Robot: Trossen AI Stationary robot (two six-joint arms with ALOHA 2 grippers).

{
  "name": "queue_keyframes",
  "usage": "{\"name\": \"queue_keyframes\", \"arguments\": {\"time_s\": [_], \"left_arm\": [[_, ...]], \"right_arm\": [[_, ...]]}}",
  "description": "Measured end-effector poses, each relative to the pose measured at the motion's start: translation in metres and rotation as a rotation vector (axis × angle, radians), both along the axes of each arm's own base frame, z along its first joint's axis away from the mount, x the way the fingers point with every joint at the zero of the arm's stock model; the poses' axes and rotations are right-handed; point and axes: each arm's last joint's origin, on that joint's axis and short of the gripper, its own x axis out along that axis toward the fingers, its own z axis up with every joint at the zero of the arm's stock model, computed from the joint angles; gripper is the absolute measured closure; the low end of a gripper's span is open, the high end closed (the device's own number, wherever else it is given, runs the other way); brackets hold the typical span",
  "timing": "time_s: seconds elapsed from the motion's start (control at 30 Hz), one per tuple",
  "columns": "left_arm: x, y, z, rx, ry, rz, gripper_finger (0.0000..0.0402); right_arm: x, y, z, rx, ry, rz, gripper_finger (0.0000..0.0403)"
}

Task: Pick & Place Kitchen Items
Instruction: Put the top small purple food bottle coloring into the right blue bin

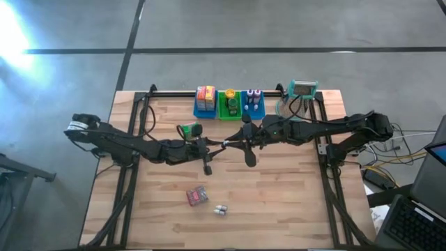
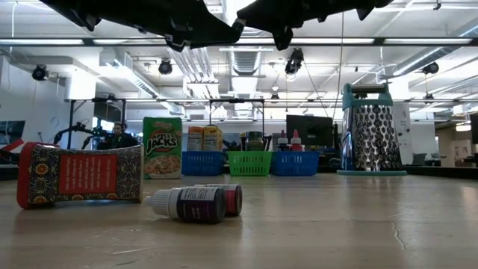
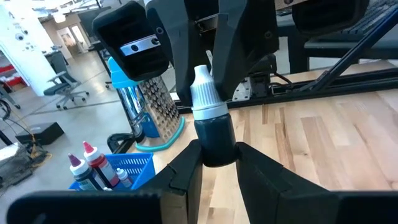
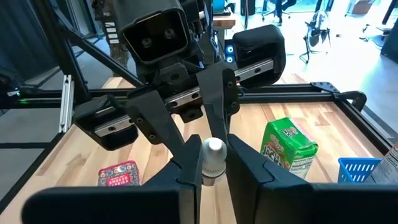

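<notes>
- A small bottle [image 3: 211, 127] hangs in the air above the middle of the bench [image 1: 293, 202], between the two arms.
- The bottle has a dark round body and a white pointed cap [image 4: 213, 155].
- The left gripper [image 3: 214, 155] has its fingers [image 3: 186, 171] squeezed on the dark body of the bottle.
- The right gripper [image 4: 213, 165] has its fingers [image 4: 245, 165] pressed close on the white cap of the same bottle.
- A green box [image 1: 189, 130] stands on the bench just beside the left arm, on the side of the bins.
- A red packet [image 1: 197, 196] with a pattern lies on the bench near the front edge, well apart from the bottle in the air.
- Two little bottles [image 1: 221, 210] lie on their sides just beside the red packet; one is purple with a white cap.
- At the back of the bench stand a blue bin [image 1: 204, 108], a green bin [image 1: 228, 110] and another blue bin [image 1: 252, 108] in a row, each with things in it.
- A metal grater [image 1: 304, 89] with a teal top stands near the last blue bin.
</notes>
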Motion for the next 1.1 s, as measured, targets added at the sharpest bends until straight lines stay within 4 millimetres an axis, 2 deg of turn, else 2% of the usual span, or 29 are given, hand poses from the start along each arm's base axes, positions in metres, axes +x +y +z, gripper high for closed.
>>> {"name": "queue_keyframes", "arguments": {"time_s": [0.2,0.33,0.47,0.6,0.87,1.1], "left_arm": [[0.0,0.0,-0.002,0.001,0.015,0.003,0.0289],[-0.001,0.001,-0.004,0.003,0.042,0.028,0.0242],[-0.002,0.004,-0.004,0.026,0.049,0.126,0.0187],[-0.004,0.007,-0.003,0.063,0.057,0.228,0.015],[-0.005,0.007,-0.003,0.048,0.048,0.255,0.0142],[-0.005,0.007,-0.003,0.048,0.049,0.256,0.0144]], "right_arm": [[-0.003,-0.002,-0.001,-0.003,0.034,-0.017,0.0349],[-0.013,-0.007,0.0,-0.02,0.108,-0.088,0.0353],[-0.028,-0.014,0.004,-0.04,0.182,-0.172,0.036],[-0.044,-0.028,0.003,-0.064,0.262,-0.335,0.0353],[-0.057,-0.081,-0.033,0.004,0.359,-0.593,0.0357],[-0.062,-0.12,-0.069,0.014,0.323,-0.722,0.0351]]}}
